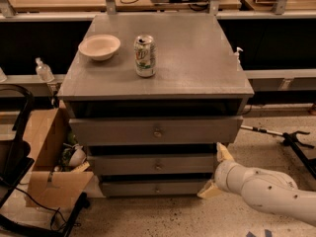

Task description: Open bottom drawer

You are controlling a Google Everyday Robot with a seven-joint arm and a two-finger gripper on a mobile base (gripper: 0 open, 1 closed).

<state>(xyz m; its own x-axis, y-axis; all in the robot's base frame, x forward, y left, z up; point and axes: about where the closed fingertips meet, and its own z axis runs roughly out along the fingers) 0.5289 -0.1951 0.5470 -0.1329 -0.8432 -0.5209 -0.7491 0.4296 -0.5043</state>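
Camera view: my gripper [217, 172], low right
grip: wide open, empty
bottom drawer [148, 187]: just left of my lower finger

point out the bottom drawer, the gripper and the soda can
bottom drawer [133, 188], camera view, grey front, left half
gripper [213, 172], camera view, between its open fingers, by the drawer's right end
soda can [145, 58], camera view, label
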